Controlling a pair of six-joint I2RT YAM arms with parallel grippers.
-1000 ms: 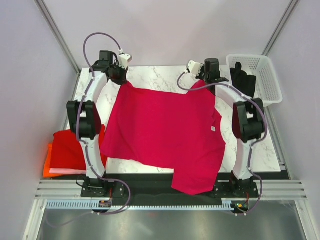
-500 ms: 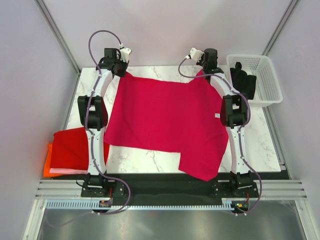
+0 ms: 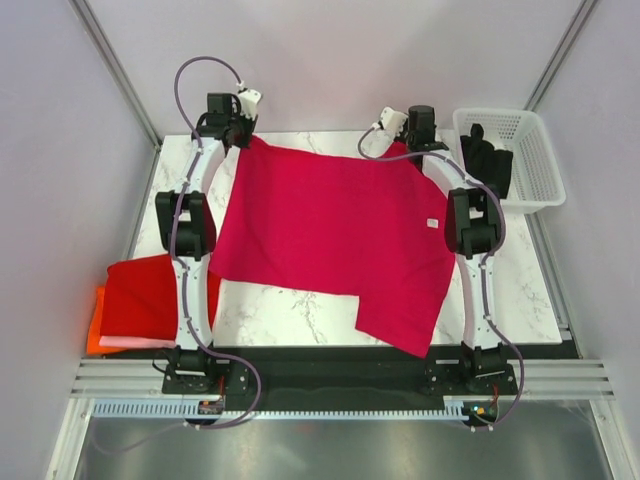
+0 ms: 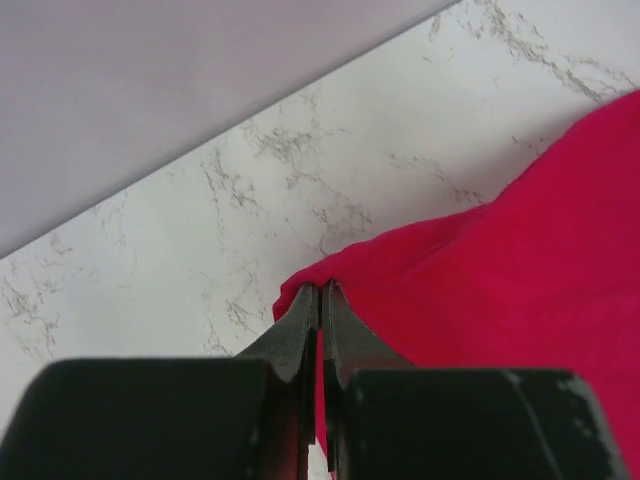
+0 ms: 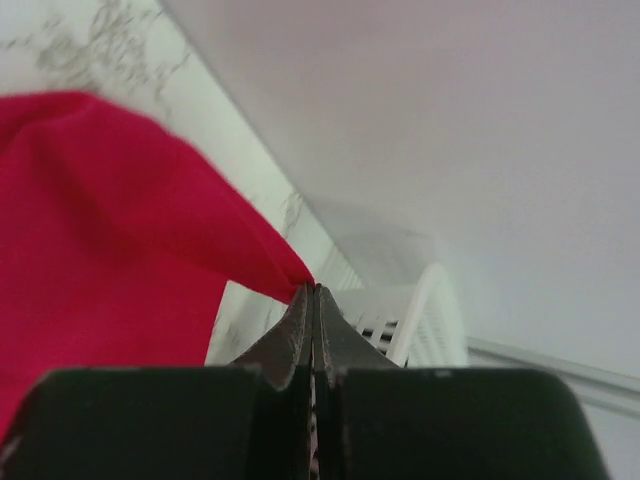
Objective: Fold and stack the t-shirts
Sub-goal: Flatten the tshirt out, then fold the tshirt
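A raspberry-crimson t-shirt [image 3: 330, 235] lies spread over the marble table, one end hanging past the near edge at the right. My left gripper [image 3: 243, 137] is shut on its far left corner, the cloth [image 4: 480, 290] pinched between the fingertips of the left gripper [image 4: 320, 288]. My right gripper [image 3: 408, 147] is shut on the far right corner; in the right wrist view the right gripper [image 5: 313, 290] holds a point of red cloth [image 5: 110, 210] a little above the table. A folded red t-shirt [image 3: 150, 295] on an orange one [image 3: 97, 325] sits at the table's left edge.
A white lattice basket [image 3: 525, 150] with a dark garment [image 3: 487, 160] in it stands at the far right corner, also seen as the basket [image 5: 420, 310] just beyond the right fingers. The back wall is close behind both grippers. Bare marble [image 3: 290, 318] shows near the front.
Both arms have stretched toward the back of the table, dragging the crimson shirt away from the near edge and pulling it flatter; less cloth hangs over the front now.
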